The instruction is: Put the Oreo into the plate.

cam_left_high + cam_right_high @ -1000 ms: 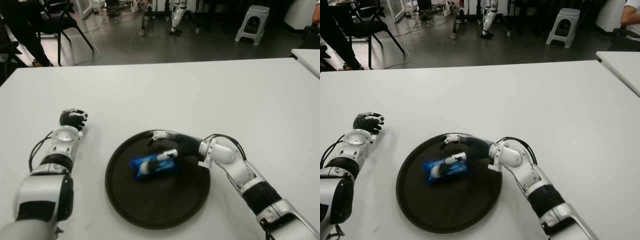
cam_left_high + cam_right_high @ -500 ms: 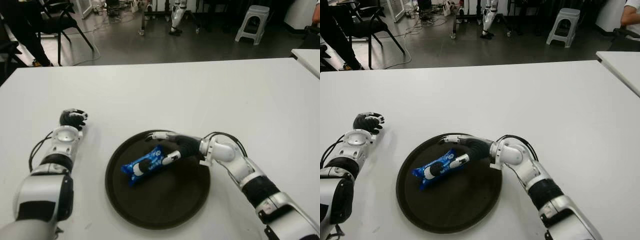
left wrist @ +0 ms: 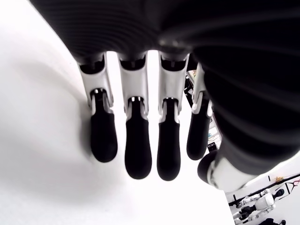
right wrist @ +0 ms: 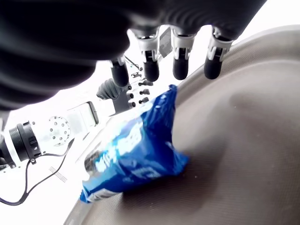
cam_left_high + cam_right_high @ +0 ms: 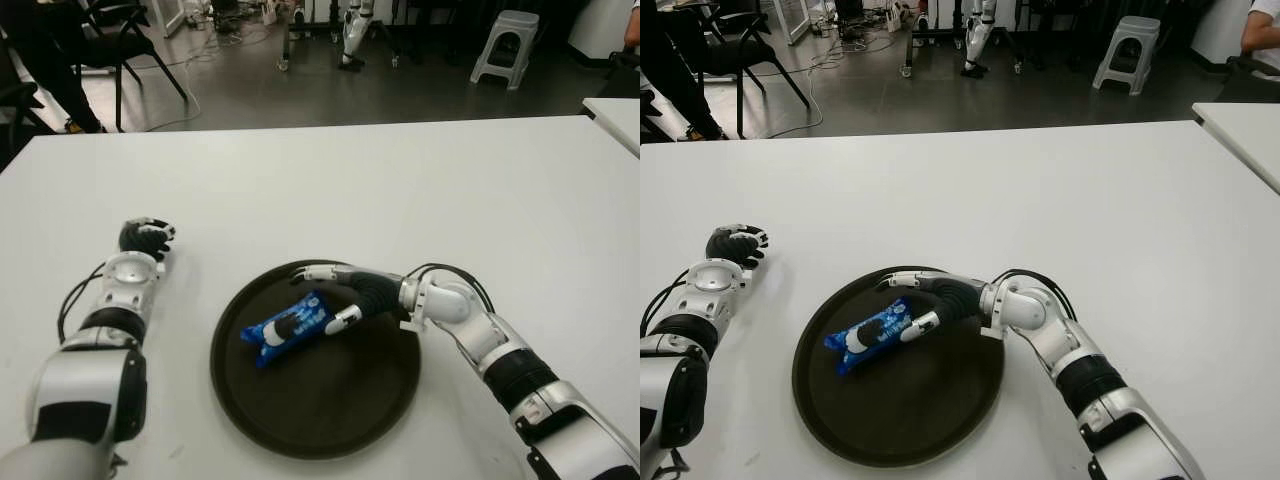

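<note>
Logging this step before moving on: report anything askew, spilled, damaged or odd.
Nothing stands out. The Oreo pack lies intact inside the plate, angled across it, with the right hand open beside it. The left hand shows left of the plate.

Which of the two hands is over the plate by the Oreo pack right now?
The right hand, open above the dark plate beside the blue Oreo pack. The left hand is off the plate, on the table's left side.
</note>
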